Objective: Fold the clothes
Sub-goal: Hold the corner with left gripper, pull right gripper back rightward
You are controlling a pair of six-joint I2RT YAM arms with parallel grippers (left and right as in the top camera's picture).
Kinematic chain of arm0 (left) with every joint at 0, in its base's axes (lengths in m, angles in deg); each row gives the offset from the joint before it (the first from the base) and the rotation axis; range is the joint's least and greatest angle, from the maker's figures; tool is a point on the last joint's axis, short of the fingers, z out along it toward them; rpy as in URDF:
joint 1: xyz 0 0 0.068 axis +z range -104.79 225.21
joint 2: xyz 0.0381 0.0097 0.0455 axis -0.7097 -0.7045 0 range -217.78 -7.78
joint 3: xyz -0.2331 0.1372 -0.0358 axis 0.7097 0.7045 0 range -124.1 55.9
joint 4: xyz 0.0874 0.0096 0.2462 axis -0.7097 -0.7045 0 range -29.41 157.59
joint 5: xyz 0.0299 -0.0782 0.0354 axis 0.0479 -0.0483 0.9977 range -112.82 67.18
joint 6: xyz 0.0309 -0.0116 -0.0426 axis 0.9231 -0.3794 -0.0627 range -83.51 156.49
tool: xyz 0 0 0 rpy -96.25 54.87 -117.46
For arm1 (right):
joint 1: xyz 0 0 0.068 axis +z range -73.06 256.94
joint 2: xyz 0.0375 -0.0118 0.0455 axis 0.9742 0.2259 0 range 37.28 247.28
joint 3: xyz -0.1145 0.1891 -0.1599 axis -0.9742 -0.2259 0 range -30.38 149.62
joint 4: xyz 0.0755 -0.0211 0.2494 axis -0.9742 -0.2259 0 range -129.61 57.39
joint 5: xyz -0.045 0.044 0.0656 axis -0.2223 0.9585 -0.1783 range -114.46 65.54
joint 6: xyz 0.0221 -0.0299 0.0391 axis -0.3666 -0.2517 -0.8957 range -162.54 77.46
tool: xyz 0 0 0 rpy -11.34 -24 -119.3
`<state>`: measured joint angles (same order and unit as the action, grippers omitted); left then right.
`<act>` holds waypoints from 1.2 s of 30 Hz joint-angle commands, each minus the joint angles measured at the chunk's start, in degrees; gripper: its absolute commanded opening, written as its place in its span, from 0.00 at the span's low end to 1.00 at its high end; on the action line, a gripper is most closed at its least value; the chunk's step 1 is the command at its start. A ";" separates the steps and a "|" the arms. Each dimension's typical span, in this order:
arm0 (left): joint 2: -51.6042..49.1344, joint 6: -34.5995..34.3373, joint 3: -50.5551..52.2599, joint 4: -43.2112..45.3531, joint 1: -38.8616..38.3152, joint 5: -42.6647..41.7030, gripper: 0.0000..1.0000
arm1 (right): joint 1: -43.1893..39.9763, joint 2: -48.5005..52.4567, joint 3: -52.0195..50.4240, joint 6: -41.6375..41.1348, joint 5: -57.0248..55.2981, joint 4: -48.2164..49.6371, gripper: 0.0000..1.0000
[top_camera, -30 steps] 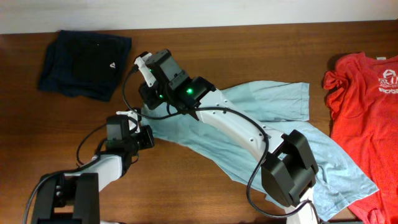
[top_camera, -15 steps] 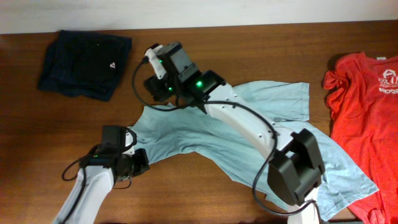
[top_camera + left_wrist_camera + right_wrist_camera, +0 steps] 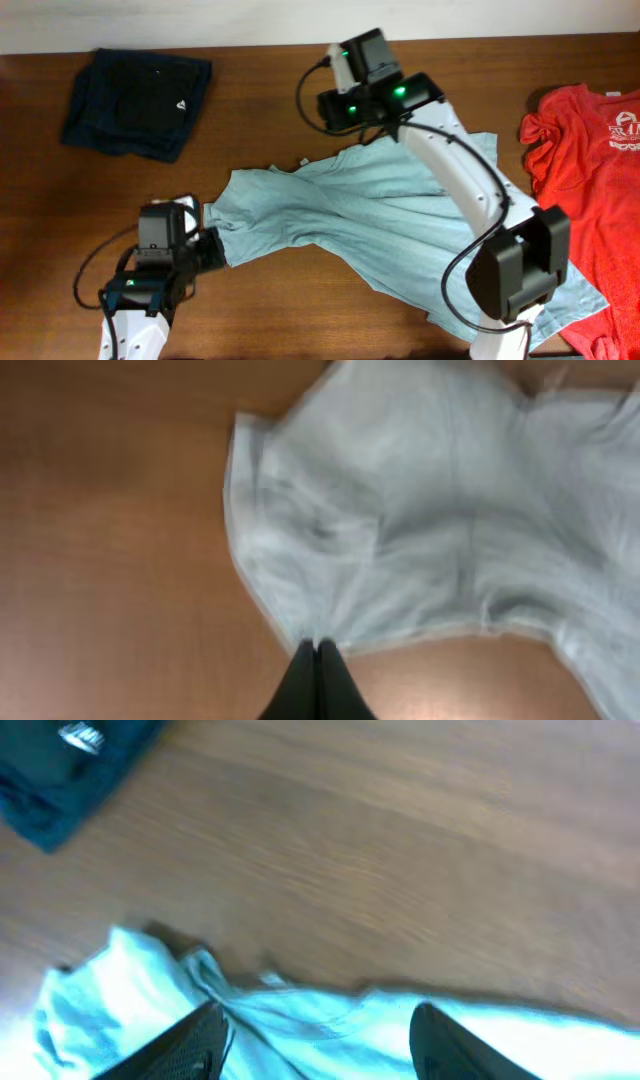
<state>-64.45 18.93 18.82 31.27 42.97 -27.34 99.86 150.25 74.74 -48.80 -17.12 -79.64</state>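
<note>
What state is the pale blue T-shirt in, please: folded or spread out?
Spread out, not folded: the pale blue T-shirt lies wrinkled across the table, its edge lying free below the shut, empty left claw.

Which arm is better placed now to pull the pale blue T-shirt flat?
Left. The left claw is shut on nothing, but it is above an edge of the pale blue T-shirt and lower than the right claw; it must open and grip before it can pull. The right claw hangs open over the shirt's upper part, holding nothing.

Ahead of the right claw [image 3: 318, 1045] the table [image 3: 260, 100] is bare wood, the dark folded garment [image 3: 60, 765] lying well off ahead-left, while the pale blue T-shirt [image 3: 130, 990] bunches directly beneath its fingers.
</note>
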 commanded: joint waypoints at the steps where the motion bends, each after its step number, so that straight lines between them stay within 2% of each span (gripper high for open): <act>1: -4.13 1.16 -0.63 4.04 0.15 2.38 0.00 | -3.10 -2.47 0.96 0.00 -0.50 -2.93 0.66; 6: -17.18 5.66 -0.66 11.30 0.17 2.54 0.00 | -11.80 -2.47 0.96 -0.44 -0.24 -9.49 0.66; 11: -28.33 5.66 -0.72 17.86 0.20 5.55 0.00 | -18.21 -2.47 0.96 -0.37 -0.24 -14.53 0.66; 15: -33.11 5.70 -0.72 23.04 0.44 6.78 0.00 | -20.90 -2.45 0.96 -0.37 -0.26 -16.26 0.67; 20: -34.34 5.68 -0.72 27.19 0.44 6.99 0.00 | -21.79 -2.45 0.96 0.09 -0.35 -16.59 0.67; 23: -34.34 5.57 -0.72 24.44 0.44 7.91 0.00 | -21.81 -2.45 0.94 0.11 -0.48 -16.72 0.68; 27: -34.34 2.60 -0.70 15.98 0.44 13.84 0.00 | -21.81 -2.43 0.94 0.35 -0.50 -16.79 0.70; 36: -34.32 2.58 -0.72 2.71 0.55 13.31 0.06 | -21.81 -2.40 0.94 0.35 -0.50 -17.79 0.73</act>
<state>-96.69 21.92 15.33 37.70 43.04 -14.79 78.35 150.23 74.74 -48.56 -17.30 -96.95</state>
